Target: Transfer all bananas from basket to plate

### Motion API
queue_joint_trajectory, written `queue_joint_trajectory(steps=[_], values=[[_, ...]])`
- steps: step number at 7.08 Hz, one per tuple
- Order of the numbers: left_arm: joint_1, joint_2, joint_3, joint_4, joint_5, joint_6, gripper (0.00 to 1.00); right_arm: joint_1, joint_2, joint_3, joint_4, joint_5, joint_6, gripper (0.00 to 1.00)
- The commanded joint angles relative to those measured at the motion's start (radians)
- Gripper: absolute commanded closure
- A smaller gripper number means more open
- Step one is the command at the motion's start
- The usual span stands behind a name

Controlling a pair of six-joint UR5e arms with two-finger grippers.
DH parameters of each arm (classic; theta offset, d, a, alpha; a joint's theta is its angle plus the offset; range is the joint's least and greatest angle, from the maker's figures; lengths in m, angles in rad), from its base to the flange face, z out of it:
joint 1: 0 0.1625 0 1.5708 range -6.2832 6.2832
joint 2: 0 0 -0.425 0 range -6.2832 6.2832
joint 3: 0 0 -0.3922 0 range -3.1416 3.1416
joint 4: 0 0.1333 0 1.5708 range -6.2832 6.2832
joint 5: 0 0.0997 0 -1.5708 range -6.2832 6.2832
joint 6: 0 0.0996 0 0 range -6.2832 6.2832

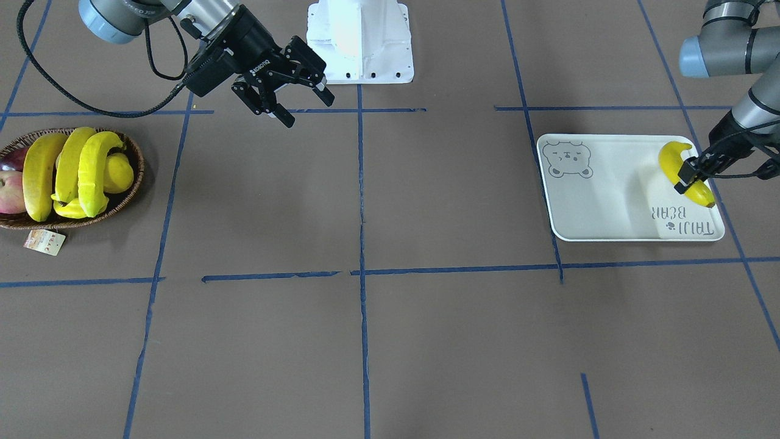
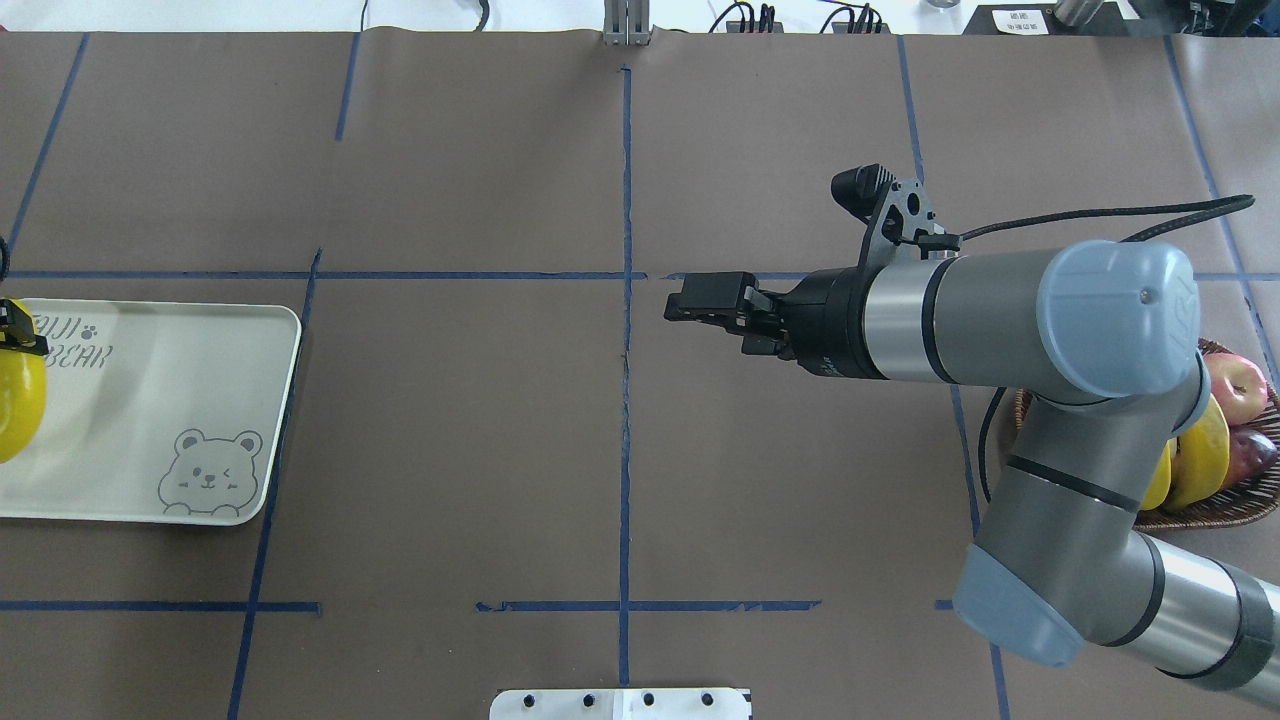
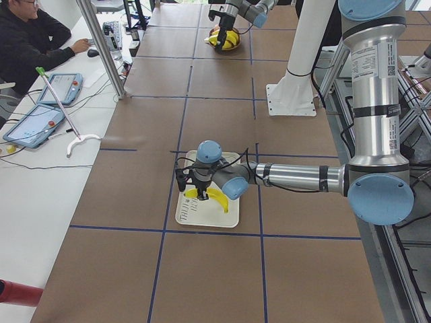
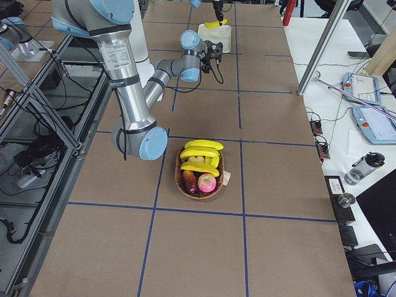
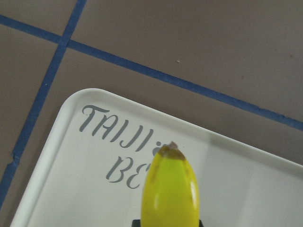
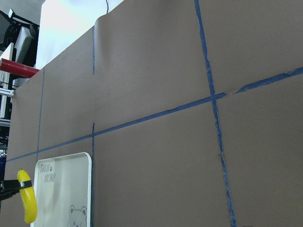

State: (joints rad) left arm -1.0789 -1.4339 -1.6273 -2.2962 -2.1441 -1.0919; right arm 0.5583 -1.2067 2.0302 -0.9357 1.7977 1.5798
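The brown worktop [image 1: 426, 341], gridded with blue tape, fills my front-facing view. The right arm [image 2: 1000, 310] reaches in from the right of the overhead frame. Its right gripper [image 1: 306, 108] hangs over bare worktop at the upper left of the front-facing frame, jaws spread with nothing between them, well apart from both containers. The left arm [image 1: 731, 49] comes down at the upper right of that frame.

The plate [image 1: 603, 201] sits right of centre there, with the bear drawing at its upper left corner and the lettering at its lower right. Over the lettered end, the left gripper [image 1: 691, 174] has its jaws pinching one banana [image 1: 673, 158] across the middle. In the left wrist view its tip covers part of the "BEAR" lettering. I cannot tell whether it touches the plate. I see nothing else on the plate.

The basket [image 1: 137, 164] lies at the left edge of the front-facing frame. Three bananas [image 1: 39, 177] lie in it side by side. A yellow pear [image 1: 119, 174] sits to their right, with a red apple [image 1: 9, 192] and a dark purple fruit [image 1: 15, 160] at the left edge. A paper tag [image 1: 44, 241] rests on the worktop just below the rim.
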Motion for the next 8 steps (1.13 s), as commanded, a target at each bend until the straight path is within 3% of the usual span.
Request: queue_joint_trajectory(steps=[1,3,5,6,8], values=[[0.0,0.009,0.027,-0.012,0.012,0.024,0.01,0.002,-0.008,0.004,0.0,-0.001,0.0,0.0],[-0.003,0.007,0.02,-0.014,0.023,0.053,0.0,0.017,-0.045,0.034,-0.003,0.002,0.0,0.0],[-0.004,-0.003,-0.021,-0.003,0.007,0.05,0.0,0.076,-0.202,0.105,-0.008,0.032,-0.007,0.0],[-0.004,-0.005,-0.055,0.001,-0.029,0.047,0.0,0.144,-0.291,0.113,-0.009,0.064,-0.017,0.0],[-0.009,-0.025,-0.117,0.006,-0.153,-0.009,0.0,0.208,-0.487,0.134,-0.008,0.141,-0.241,0.0]])
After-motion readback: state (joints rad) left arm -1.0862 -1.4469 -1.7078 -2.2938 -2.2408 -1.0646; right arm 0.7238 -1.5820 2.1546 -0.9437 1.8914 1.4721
